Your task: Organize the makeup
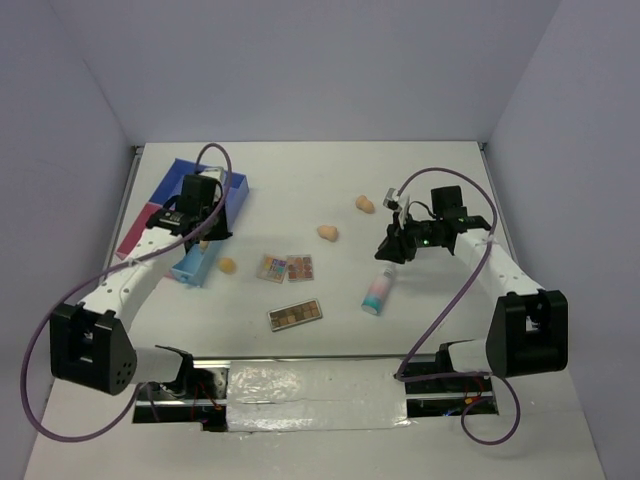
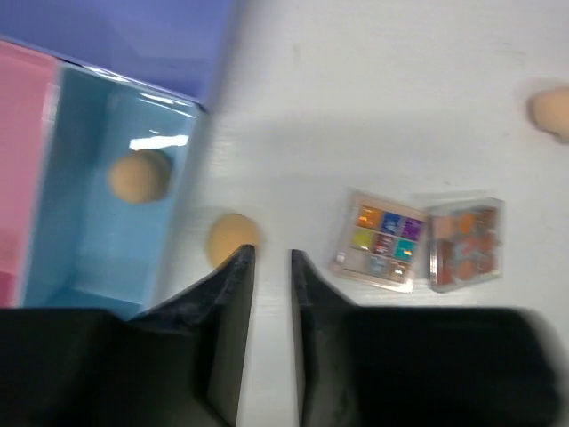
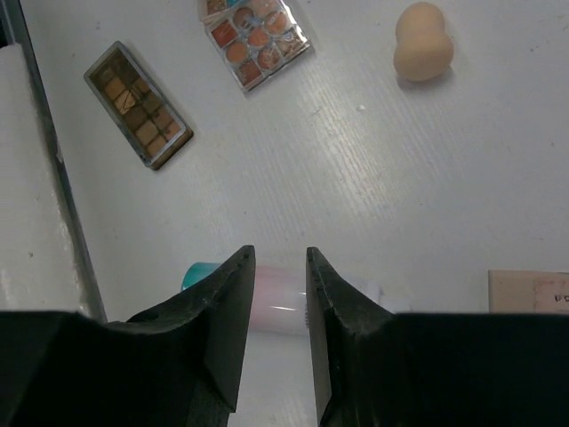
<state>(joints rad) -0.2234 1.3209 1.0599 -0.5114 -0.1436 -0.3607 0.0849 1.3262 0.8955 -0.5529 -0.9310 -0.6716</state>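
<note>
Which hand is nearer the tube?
Right. The right hand hovers directly over the tube; the left hand is far off by the tray.

Soft, even light overhead; the shiny strip (image 1: 320, 395) along the near edge of the surface (image 1: 300, 180) glares white. The left wrist view is smeared in parts, with a glint in the teal compartment (image 2: 89, 253). The right wrist view is sharp, the peach sponge (image 3: 423, 42) casting a faint shadow.
</note>
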